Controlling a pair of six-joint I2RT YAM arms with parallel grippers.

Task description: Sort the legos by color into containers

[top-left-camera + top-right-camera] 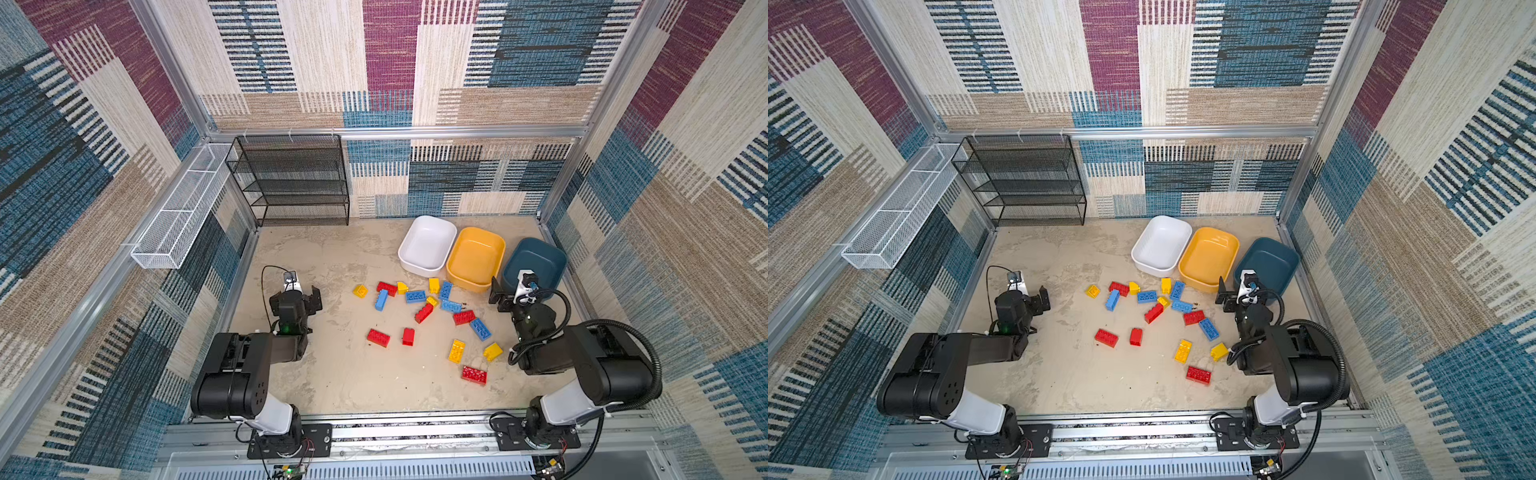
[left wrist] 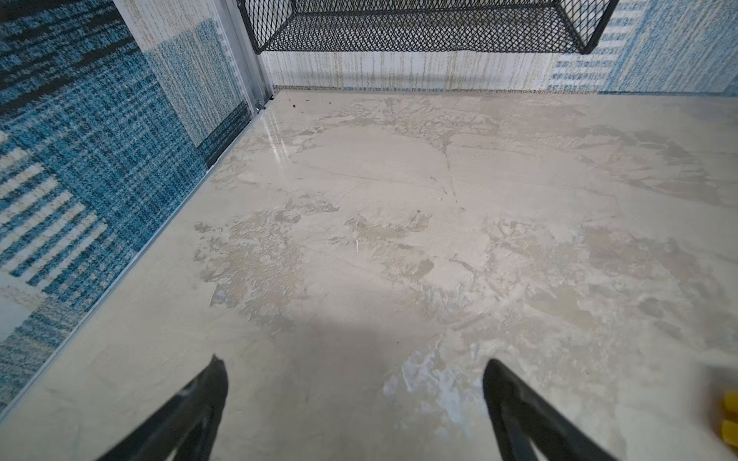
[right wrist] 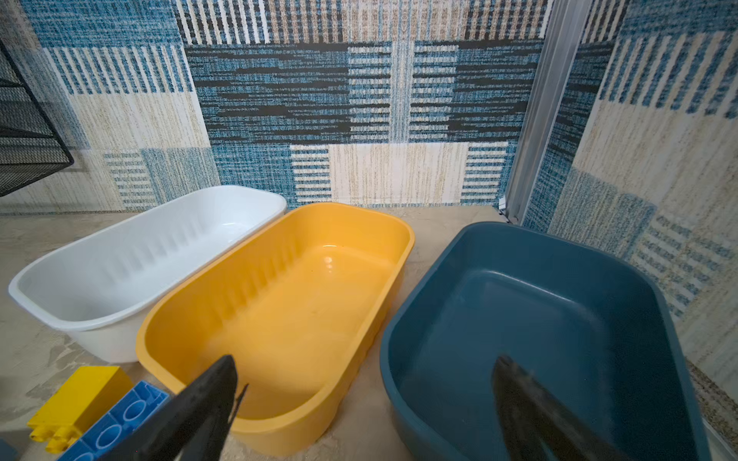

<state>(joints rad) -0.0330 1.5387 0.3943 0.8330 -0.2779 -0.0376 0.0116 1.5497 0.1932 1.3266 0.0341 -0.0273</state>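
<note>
Table (image 1: pixel 332 374): holds everything except the wire basket.
Containers: three in a row at the far right; left tub (image 1: pixel 428 245) touches middle tub (image 1: pixel 476 257), with right tub (image 1: pixel 536 262) just beside it.
Legos (image 1: pixel 424 312): scattered on the table on the near side of the tubs, from centre to right.
Rack (image 1: pixel 291 183): far left, against the far wall.
Wire basket (image 1: pixel 178 212): on the left wall, left of the rack.
Left gripper (image 2: pixel 355 361): over bare table, left of the legos.
Right gripper (image 3: pixel 365 359): at the near ends of the middle and right tubs.
</note>
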